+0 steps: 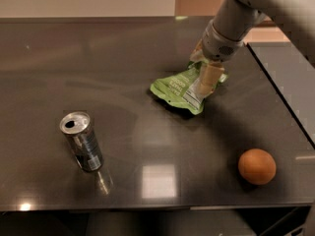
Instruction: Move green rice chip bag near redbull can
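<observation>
The green rice chip bag (176,88) lies crumpled on the dark table, right of centre, with its white label panel facing right. My gripper (207,80) comes down from the upper right and sits on the bag's right end, touching it. The redbull can (82,141) stands upright at the front left with its silver top showing. It is well apart from the bag, across a wide stretch of table.
An orange (257,166) lies at the front right of the table (147,53). A seam with a second dark surface (290,77) runs along the right side. The table's front edge is just below the can and the orange.
</observation>
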